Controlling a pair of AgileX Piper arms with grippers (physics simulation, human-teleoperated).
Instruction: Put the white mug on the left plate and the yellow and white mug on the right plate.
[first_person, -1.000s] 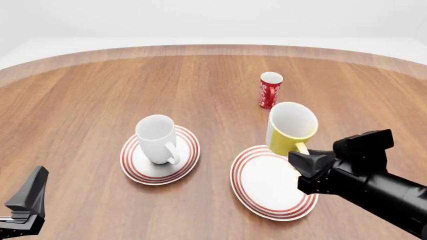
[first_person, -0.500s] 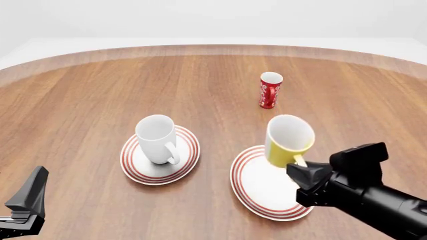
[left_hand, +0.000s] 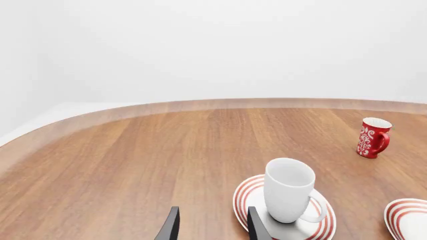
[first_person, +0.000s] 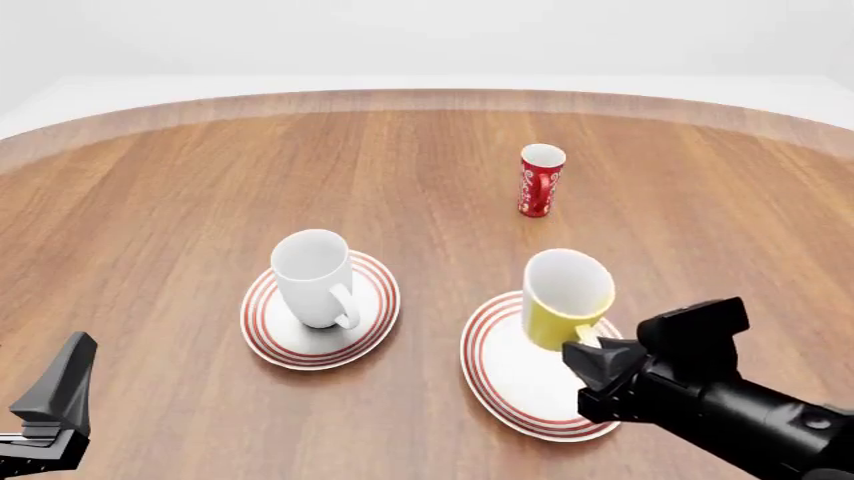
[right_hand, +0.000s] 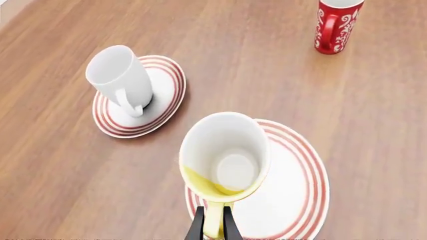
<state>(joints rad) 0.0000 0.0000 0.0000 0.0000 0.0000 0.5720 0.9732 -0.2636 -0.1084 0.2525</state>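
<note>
Yellow and white mug (first_person: 566, 298) is over the right plate (first_person: 514, 385), toward the plate's 12 o'clock edge. It stands upright with its mouth up. I cannot tell if its bottom touches the plate or is just above it. The right gripper (right_hand: 213, 226) pinches the mug's yellow handle between its two thin black fingers (right_hand: 197, 227), which are closed tight on it. The handle points to 5 o'clock, toward the black arm.

On the wood table (first_person: 174, 190), the white mug (first_person: 312, 277) stands upright on the left plate (first_person: 274, 340). Its handle points to about 5 o'clock. No gripper touches it. The two plates are apart, with bare wood between them.

A red cup (first_person: 539, 179) with white swirls stands alone at 12 o'clock from the right plate, well apart from it.

The left gripper (left_hand: 212, 226) is at 8 o'clock from the left plate, well away from it. Its fingers are spread with nothing between them.
</note>
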